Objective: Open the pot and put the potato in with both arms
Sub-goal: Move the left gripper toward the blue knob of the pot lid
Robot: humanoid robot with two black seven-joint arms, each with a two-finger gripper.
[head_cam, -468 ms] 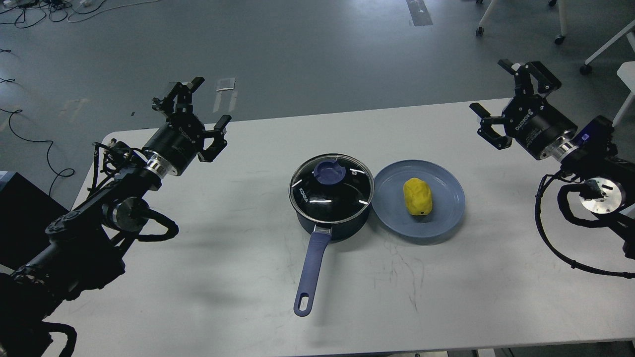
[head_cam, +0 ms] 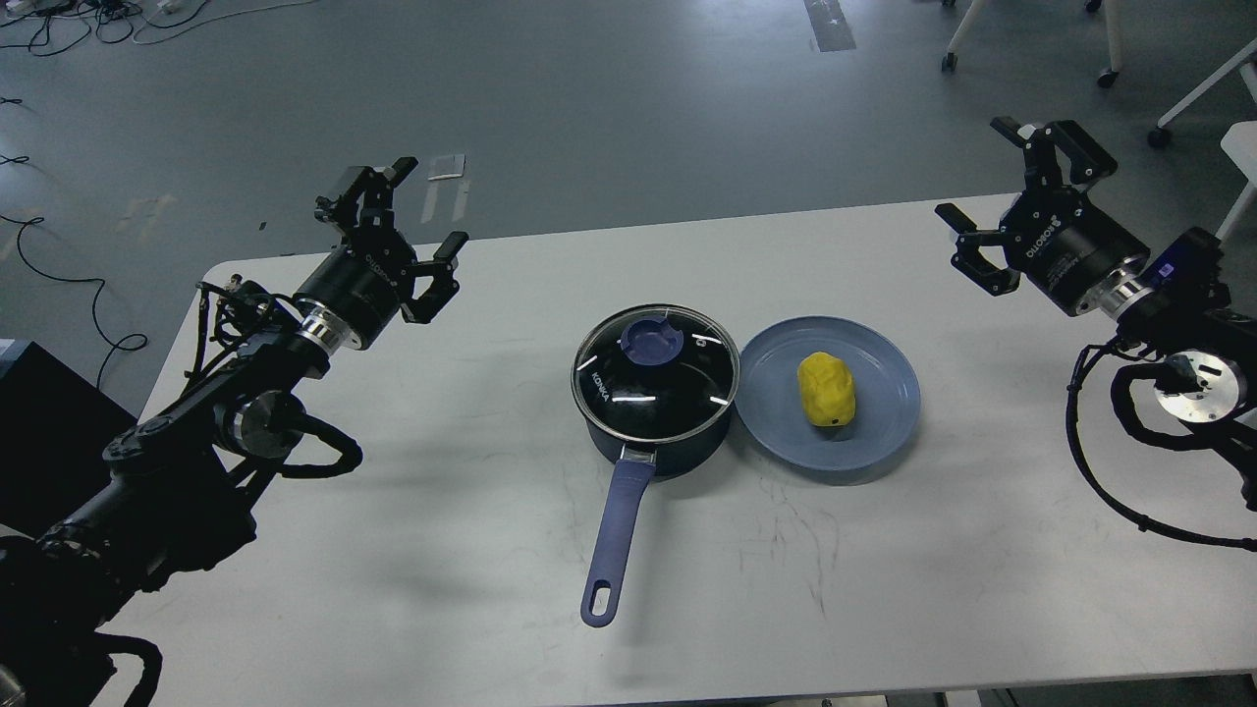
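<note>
Head view: my left claw (head_cam: pixel 410 211) and right claw (head_cam: pixel 1021 172) hang spread open at the frame's sides, gripping nothing. At centre, the lid (head_cam: pixel 655 371) covers the pot (head_cam: pixel 643 454), so the potato (head_cam: pixel 826 389) waits on its plate (head_cam: pixel 884 432).

Lab, grey floor (head_cam: pixel 609 108), loose cables (head_cam: pixel 59 20) (top left), wheeled chairs (head_cam: pixel 1110 39)

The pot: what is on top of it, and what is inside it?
A glass lid with a blue knob sits on the pot. Through the glass only dark shows; reflections hide the bottom.
</note>
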